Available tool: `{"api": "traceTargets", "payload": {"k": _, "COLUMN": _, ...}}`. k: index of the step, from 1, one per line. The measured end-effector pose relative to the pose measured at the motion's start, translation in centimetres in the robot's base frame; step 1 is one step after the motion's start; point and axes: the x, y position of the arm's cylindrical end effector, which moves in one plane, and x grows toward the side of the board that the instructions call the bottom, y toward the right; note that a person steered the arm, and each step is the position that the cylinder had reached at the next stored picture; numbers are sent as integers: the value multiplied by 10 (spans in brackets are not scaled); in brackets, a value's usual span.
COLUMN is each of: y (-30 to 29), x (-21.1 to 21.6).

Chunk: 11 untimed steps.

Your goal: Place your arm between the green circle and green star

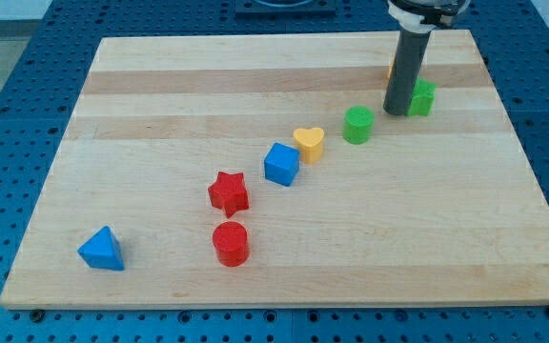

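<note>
My tip point(396, 110) stands on the wooden board point(160, 86) between the green circle point(357, 125), near on the view's left, and the green star point(423, 97), just beside it on the view's right; no claw shows, only a rod.

No text, label, brand, number or sign can be read anywhere. The wooden board point(160, 86) carries plain grain only. The blocks on it are unmarked.
</note>
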Motion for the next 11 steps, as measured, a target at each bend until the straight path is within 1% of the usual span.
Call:
{"api": "traceTargets", "payload": {"k": 1, "y": 1, "x": 26}}
{"api": "traceTargets", "payload": {"k": 2, "y": -3, "x": 17}}
{"api": "traceTargets", "payload": {"k": 3, "y": -44, "x": -1}}
{"api": "traceTargets", "payload": {"k": 4, "y": -104, "x": 11}}
{"api": "traceTargets", "payload": {"k": 5, "y": -123, "x": 12}}
{"api": "traceTargets", "payload": {"k": 6, "y": -71, "x": -21}}
{"api": "traceTargets", "payload": {"k": 7, "y": -20, "x": -31}}
{"api": "traceTargets", "payload": {"k": 8, "y": 2, "x": 11}}
{"api": "traceTargets", "payload": {"k": 9, "y": 3, "x": 27}}
{"api": "traceTargets", "payload": {"k": 10, "y": -4, "x": 23}}
{"api": "traceTargets", "payload": {"k": 11, "y": -36, "x": 23}}
